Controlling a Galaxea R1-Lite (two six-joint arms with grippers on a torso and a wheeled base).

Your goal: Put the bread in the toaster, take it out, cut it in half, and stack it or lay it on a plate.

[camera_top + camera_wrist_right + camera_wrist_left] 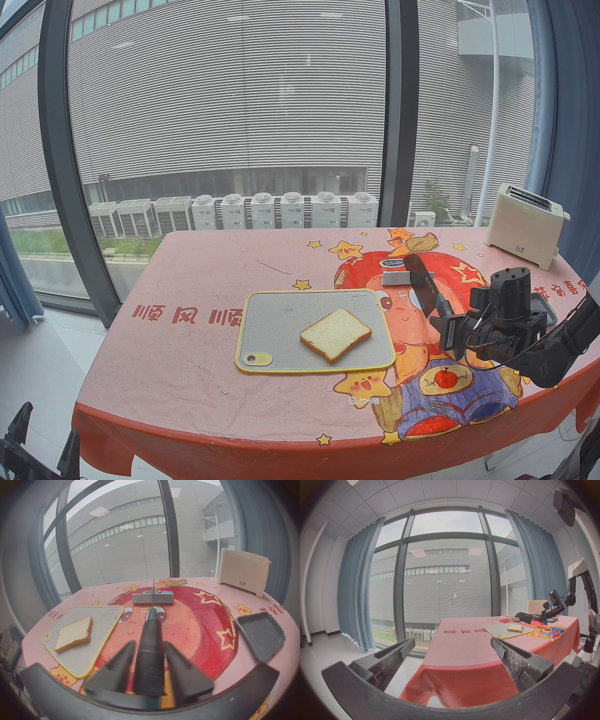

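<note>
- The right claw [447,324] is clenching the dark, rounded handle of the knife [424,284]. It is carrying the broad dark blade upright on edge and pointing toward the far left, apparently ready for cutting.
- The bread [335,334], a square pale slice with a tan crust, is lying flat on the cutting board [275,325]. It is left of the knife and apart from it, probably waiting to be halved.
- The board, smooth grey with a yellow rim and rounded corners, is sitting mid-desk [187,375] and giving the blade a firm surface.
- The left claw [453,645] is hanging released and empty off the desk's near-left side, well clear of the board.
- The boxy cream toaster [525,225] is standing at the far right.
- The grey rectangular plate [261,633] is lying nearer, likely awaiting the halves.
</note>
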